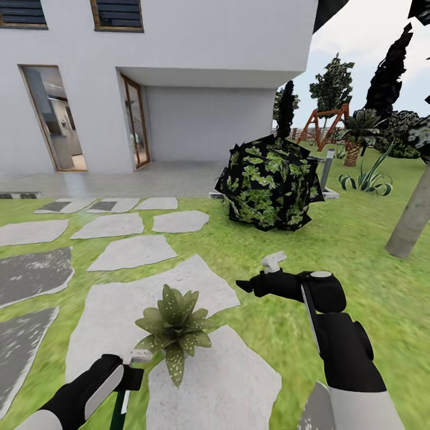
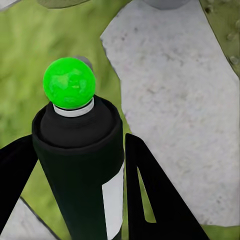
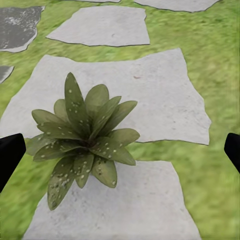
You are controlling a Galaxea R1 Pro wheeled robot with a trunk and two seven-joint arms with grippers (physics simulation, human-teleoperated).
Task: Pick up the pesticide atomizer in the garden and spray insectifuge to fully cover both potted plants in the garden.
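Left tool [image 2: 120,200] is pinching the pesticide atomizer [image 2: 80,165] beside a potted plant [image 1: 173,327]; right tool [image 1: 248,286] is hanging spread.

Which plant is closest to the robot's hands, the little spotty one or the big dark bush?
The little spotty potted plant, sitting on the stepping stone between both end effectors. The big dark bush stands farther back, near the house.

Potted plant [image 1: 174,327] on stepping stones [image 1: 122,301]

Bright, flat daylight with barely any cast shadows. Renders are soft and slightly blurred. No glare; straight lines lean towards the head view's edges.
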